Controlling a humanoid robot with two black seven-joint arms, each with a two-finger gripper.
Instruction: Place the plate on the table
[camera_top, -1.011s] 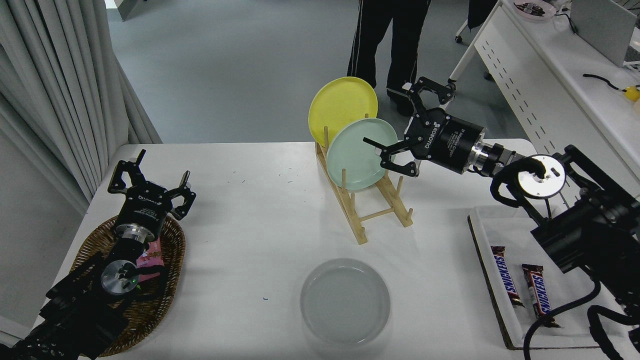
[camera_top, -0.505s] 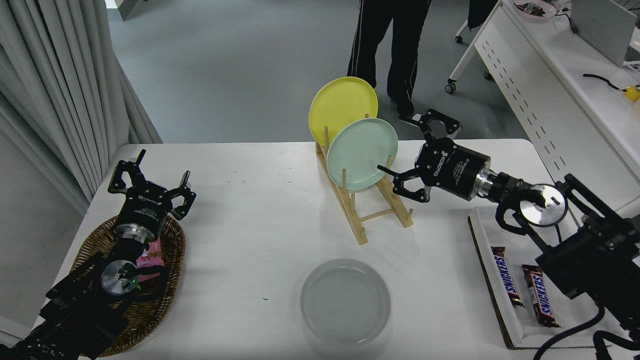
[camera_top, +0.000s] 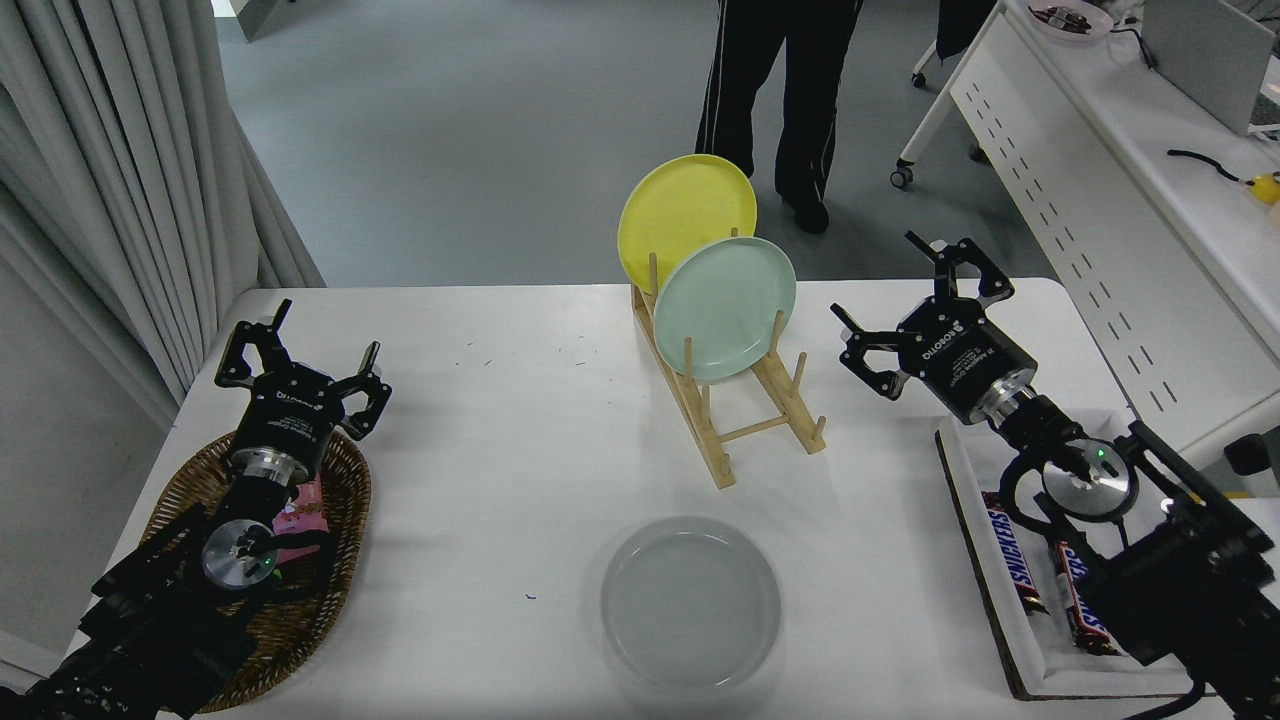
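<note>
The light grey plate lies flat on the white table, near the front edge at the middle. My right gripper is open and empty, above the table's right side, to the right of the wooden rack and well away from the grey plate. My left gripper is open and parked at the lower left above the wicker basket.
The rack holds a yellow plate and a mint green plate upright. A white tray with chocolate bars lies at the right. A person's legs stand beyond the table. A white perforated desk stands at the upper right.
My right gripper has drawn back from the mint green plate, moving right and towards me, and has turned to point away. It stays open and empty. The grey plate has not moved.
</note>
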